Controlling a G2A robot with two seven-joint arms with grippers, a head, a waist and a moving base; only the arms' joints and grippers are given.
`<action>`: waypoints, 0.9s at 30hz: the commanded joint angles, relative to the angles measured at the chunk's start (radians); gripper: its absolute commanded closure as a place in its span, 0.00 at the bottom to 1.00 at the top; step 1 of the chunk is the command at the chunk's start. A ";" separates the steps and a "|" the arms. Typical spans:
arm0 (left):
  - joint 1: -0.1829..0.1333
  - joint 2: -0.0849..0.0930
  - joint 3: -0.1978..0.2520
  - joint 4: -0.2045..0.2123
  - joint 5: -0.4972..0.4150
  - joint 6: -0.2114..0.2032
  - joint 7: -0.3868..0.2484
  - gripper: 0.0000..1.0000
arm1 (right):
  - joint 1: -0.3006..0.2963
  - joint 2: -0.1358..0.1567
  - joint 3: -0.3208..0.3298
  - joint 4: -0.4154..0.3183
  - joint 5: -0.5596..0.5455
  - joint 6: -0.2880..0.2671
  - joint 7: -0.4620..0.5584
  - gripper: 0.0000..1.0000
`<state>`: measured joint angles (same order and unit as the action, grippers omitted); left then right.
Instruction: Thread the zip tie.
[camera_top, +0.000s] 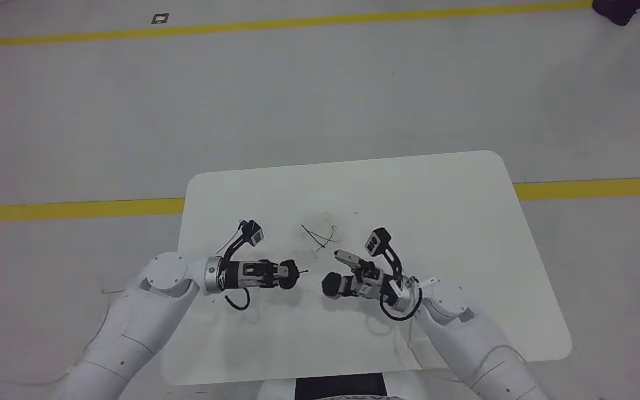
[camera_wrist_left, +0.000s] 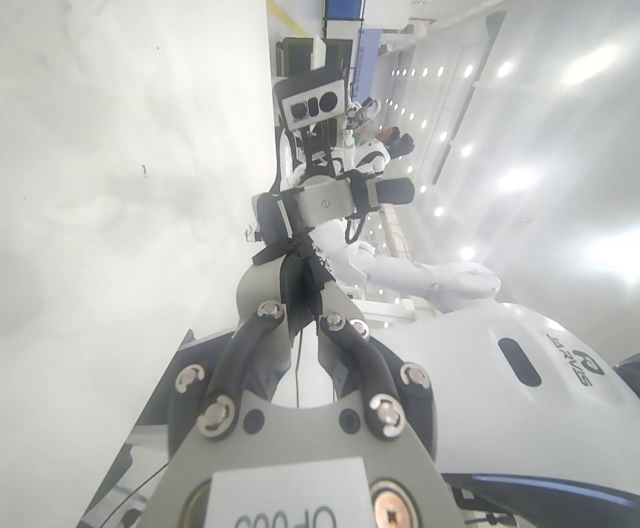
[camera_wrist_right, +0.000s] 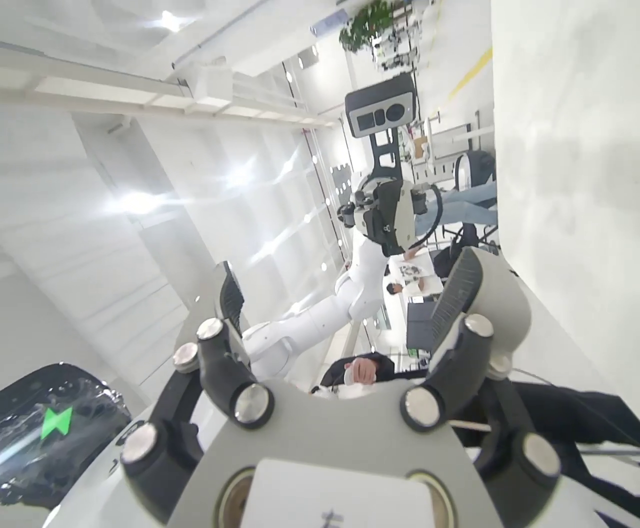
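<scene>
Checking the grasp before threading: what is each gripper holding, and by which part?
The left gripper is shut on what looks like a thin black zip tie; which part cannot be told. The right gripper is open, empty.

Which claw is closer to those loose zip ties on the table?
Right, narrowly. The right gripper, open, has one finger just short of the zip ties; the left gripper sits farther back, to their other side.

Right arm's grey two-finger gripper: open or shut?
Open. The right gripper has its ribbed fingers wide apart in its wrist view, nothing gripped between them.
</scene>
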<state>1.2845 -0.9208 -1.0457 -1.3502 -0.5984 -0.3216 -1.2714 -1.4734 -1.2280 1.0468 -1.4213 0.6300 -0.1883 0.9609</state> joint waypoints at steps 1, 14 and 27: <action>-0.004 0.003 -0.006 0.013 -0.006 -0.005 -0.042 1.00 | 0.029 -0.002 -0.012 0.025 -0.001 0.005 0.045 0.00; -0.020 0.005 0.007 0.030 -0.014 -0.018 -0.119 1.00 | 0.097 -0.012 -0.058 0.080 -0.024 0.001 0.097 0.00; -0.020 0.005 0.007 0.030 -0.014 -0.018 -0.119 1.00 | 0.113 -0.024 -0.111 0.130 -0.096 -0.142 0.066 0.00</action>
<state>1.2643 -0.9155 -1.0384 -1.3201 -0.6123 -0.3399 -1.3900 -1.3615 -1.2520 0.9374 -1.2921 0.5391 -0.3249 1.0288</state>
